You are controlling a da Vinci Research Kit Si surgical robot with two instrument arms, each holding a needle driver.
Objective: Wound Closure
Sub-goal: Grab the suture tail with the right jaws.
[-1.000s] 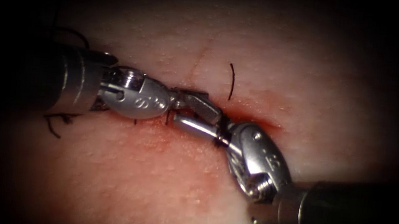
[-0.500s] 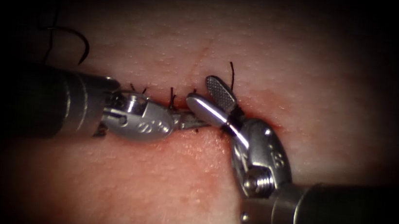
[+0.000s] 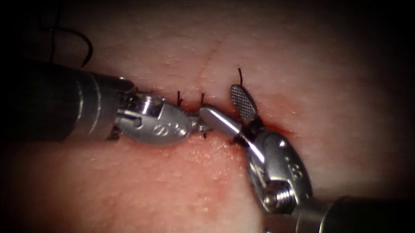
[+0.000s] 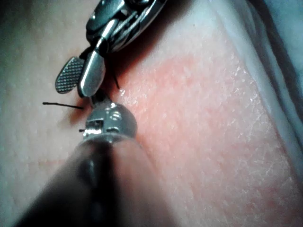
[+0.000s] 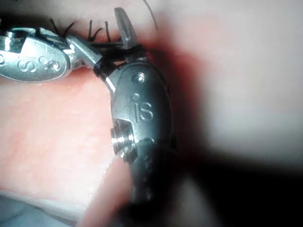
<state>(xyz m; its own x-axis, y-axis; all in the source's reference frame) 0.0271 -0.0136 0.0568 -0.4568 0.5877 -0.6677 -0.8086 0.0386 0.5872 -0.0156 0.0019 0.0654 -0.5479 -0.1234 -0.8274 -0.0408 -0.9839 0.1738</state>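
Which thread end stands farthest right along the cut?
Start at the right arm's end effector, open over the cut in the tissue. Just above its ridged upper jaw rises a thread end. It is taller than the stubs further left.

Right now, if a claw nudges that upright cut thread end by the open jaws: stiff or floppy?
Likely springy: the cut thread end stands upright off the tissue unsupported. Probably very light, being hair-thin beside the right claw. It would likely bend aside, not resist.
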